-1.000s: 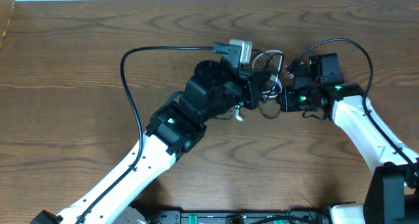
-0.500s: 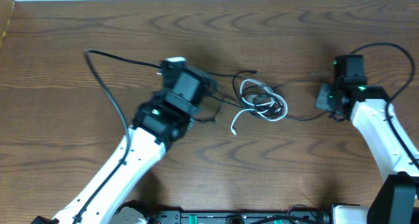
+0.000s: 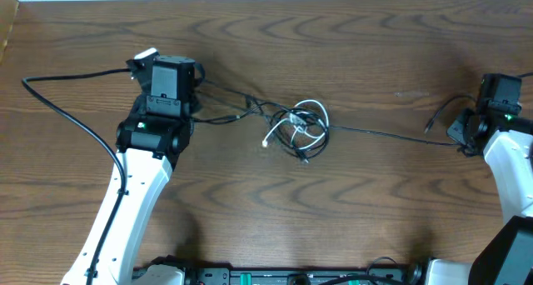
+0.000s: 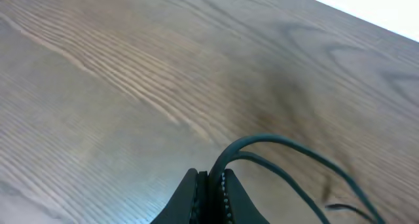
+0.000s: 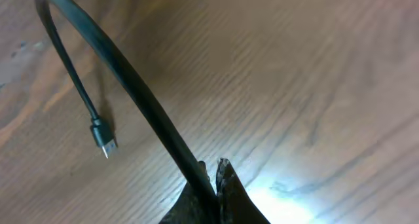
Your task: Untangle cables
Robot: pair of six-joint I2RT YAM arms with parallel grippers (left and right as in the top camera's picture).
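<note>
The left gripper (image 4: 211,183) and the right gripper (image 5: 213,173) are each clenched on black cords (image 3: 379,134). The knot with the white cord (image 3: 312,103) lies between them. Cords look light and limp; take hold near a plug end (image 5: 105,144)
</note>
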